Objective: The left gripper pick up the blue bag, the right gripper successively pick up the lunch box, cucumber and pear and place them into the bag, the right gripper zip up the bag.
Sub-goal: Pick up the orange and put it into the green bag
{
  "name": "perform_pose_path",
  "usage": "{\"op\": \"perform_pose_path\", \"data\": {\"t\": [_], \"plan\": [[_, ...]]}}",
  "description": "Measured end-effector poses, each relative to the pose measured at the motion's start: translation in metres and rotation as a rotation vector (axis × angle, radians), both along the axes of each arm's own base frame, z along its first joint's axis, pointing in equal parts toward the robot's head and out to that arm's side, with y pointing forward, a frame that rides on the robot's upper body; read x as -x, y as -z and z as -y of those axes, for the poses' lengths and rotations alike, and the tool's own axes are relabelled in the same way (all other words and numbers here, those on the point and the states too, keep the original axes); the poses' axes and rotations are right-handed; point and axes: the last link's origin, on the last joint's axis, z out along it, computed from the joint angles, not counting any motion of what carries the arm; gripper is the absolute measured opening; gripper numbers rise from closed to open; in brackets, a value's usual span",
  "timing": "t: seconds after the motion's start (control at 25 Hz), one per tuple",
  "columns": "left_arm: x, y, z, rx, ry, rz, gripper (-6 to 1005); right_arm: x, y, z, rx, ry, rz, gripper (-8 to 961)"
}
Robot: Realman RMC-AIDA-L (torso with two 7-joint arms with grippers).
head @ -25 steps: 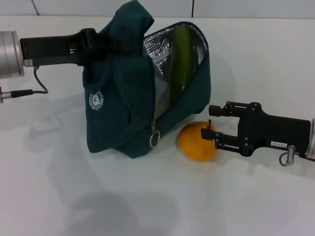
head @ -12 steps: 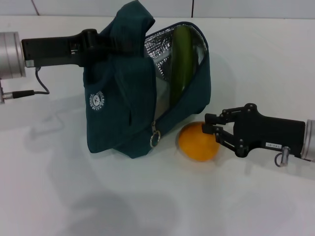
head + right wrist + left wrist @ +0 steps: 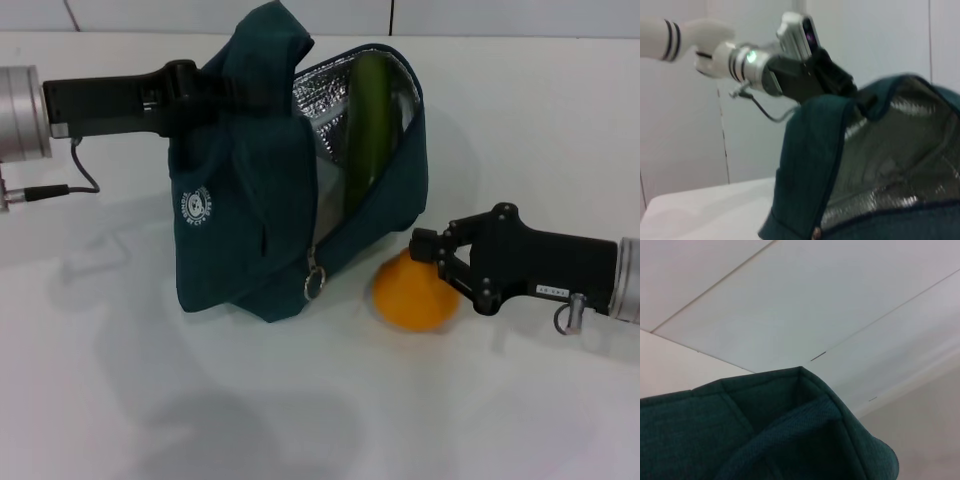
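The blue bag [image 3: 250, 200] stands tilted on the white table, its mouth open toward the right and its foil lining showing. My left gripper [image 3: 205, 90] is shut on its handles at the top left, with the fingers buried in fabric. The green cucumber [image 3: 368, 120] leans upright inside the bag. The orange pear [image 3: 412, 295] stands upright on the table just right of the bag's base. My right gripper [image 3: 432, 262] is shut on its upper end. The lunch box is hidden. Bag fabric [image 3: 765, 435] fills the lower part of the left wrist view; the right wrist view shows the bag [image 3: 810, 165] and the left arm [image 3: 790, 70].
The ring zip pull [image 3: 314, 280] hangs at the bag's lower front corner. A cable [image 3: 60, 185] trails from the left arm at the far left. White table [image 3: 300, 420] spreads in front of the bag, with a wall seam behind.
The right gripper's fingers, open around the pear's top a second ago, have shut on it. The pear has shifted slightly right. The bag and left arm stayed put.
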Motion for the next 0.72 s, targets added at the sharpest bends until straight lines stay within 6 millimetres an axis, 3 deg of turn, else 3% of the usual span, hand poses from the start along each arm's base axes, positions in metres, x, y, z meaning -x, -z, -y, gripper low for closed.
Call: {"op": "perform_pose_path", "data": {"t": [0.16, 0.4, 0.56, 0.72], "plan": [[0.002, 0.000, 0.001, -0.001, -0.006, 0.003, 50, 0.009, -0.013, 0.005, 0.003, -0.056, -0.076, 24], [0.002, 0.000, 0.001, -0.001, -0.006, 0.003, 50, 0.026, -0.051, 0.006, -0.066, -0.149, -0.235, 25], [0.002, 0.000, 0.001, -0.002, -0.004, 0.002, 50, 0.044, -0.066, -0.007, -0.129, -0.179, -0.318, 25], [0.001, 0.000, 0.001, -0.005, 0.003, 0.000, 50, 0.065, -0.069, -0.028, -0.174, -0.196, -0.336, 26]]}}
